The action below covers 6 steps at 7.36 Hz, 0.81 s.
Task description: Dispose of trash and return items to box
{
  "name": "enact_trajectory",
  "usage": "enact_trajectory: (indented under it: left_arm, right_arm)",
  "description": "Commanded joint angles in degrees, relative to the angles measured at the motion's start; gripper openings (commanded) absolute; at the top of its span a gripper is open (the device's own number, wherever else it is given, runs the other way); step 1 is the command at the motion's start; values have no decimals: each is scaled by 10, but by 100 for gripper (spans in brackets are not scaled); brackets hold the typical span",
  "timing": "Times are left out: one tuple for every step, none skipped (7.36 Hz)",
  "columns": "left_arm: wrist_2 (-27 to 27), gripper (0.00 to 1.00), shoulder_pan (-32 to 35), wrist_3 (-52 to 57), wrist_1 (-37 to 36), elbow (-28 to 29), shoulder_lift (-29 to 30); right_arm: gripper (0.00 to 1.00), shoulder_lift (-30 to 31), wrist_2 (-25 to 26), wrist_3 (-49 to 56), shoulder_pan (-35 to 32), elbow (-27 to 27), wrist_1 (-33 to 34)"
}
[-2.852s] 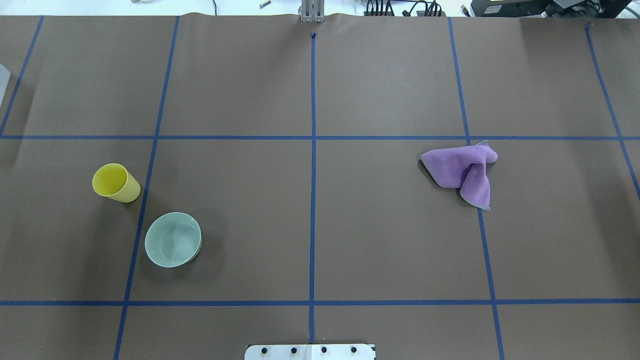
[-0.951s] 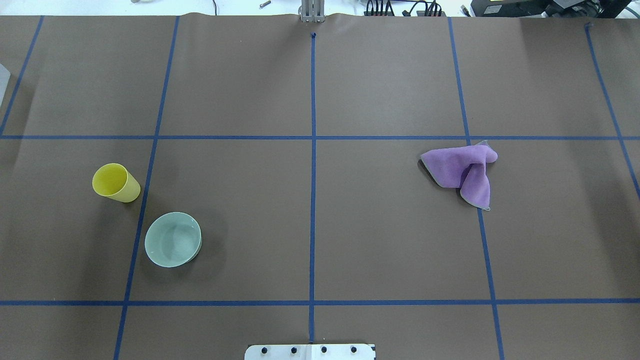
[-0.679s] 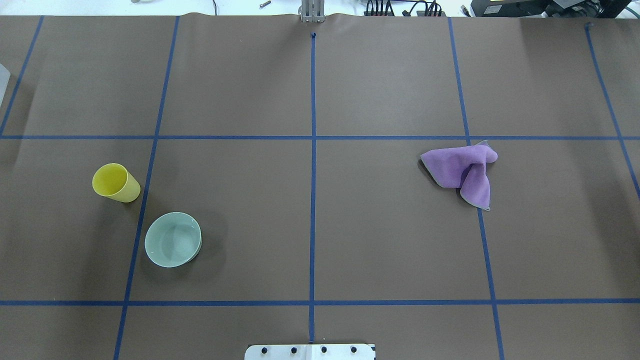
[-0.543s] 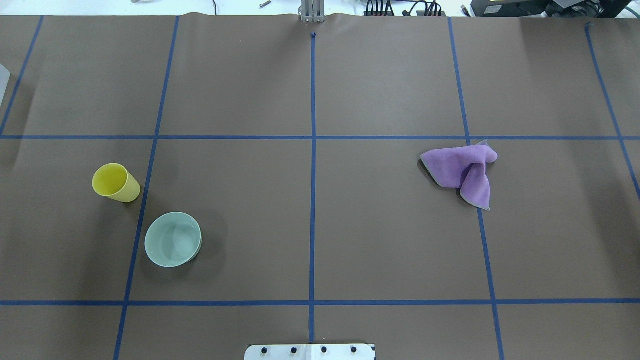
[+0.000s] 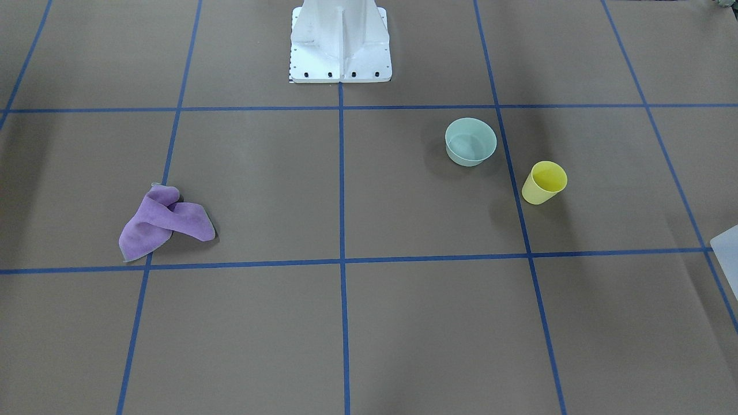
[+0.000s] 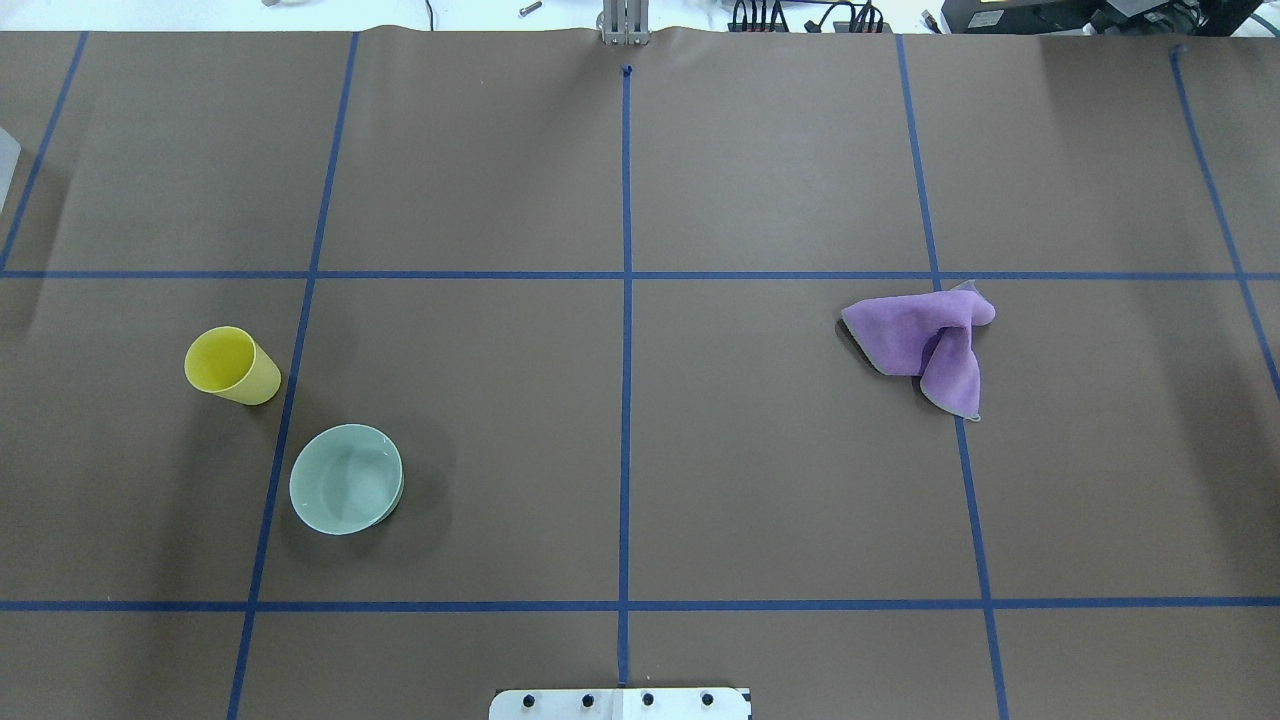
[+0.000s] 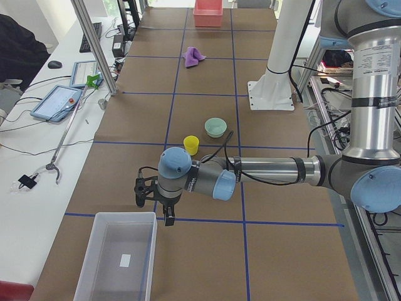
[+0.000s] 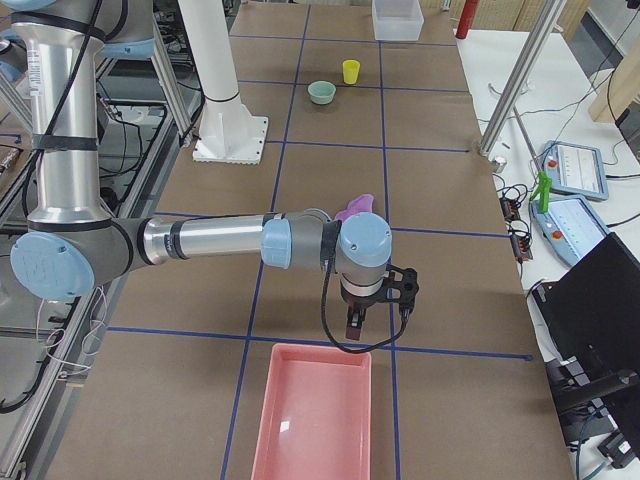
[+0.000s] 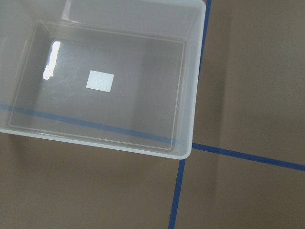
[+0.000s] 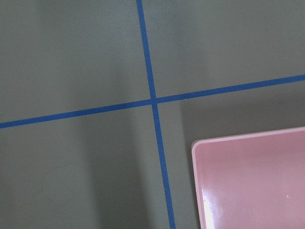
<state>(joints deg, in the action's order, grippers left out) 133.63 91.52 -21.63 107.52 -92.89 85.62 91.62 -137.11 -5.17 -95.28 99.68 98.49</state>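
Yellow cup (image 6: 233, 366) stands near teal bowl (image 6: 346, 493), well apart from box (image 7: 124, 214).

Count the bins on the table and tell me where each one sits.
2. The clear box sits at the end of the table on the robot's left. The pink bin sits at the opposite end, on its right. No view shows a third.

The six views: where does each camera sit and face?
Front-facing: across table, facing robot base; no arms.
Overhead: behind robot, looking down; both show cup, bowl, cloth.
Exterior left: table end; left gripper by clear box.
Exterior right: opposite end; right gripper by pink bin.
Left wrist: down into box.
Right wrist: down at bin corner.
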Motion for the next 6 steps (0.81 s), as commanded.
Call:
enact_trajectory:
  left_arm:
    - [-8, 99, 0, 0, 52, -5, -19]
    - [-8, 99, 0, -5, 58, -6, -19]
    - [0, 99, -1, -11, 69, -10, -15]
    - [1, 99, -7, -84, 68, -24, 2]
    - [33, 99, -57, -125, 68, -28, 20]
    - [37, 99, -82, -137, 71, -28, 40]
  right_arm:
    - [100, 3, 0, 0, 0, 3, 0]
    - [100, 3, 0, 0, 0, 3, 2]
    - [100, 1, -1, 0, 0, 3, 12]
    - [100, -2, -2, 0, 0, 4, 13]
    - [100, -4, -3, 0, 0, 4, 14]
    - [100, -3, -3, 0, 0, 4, 14]
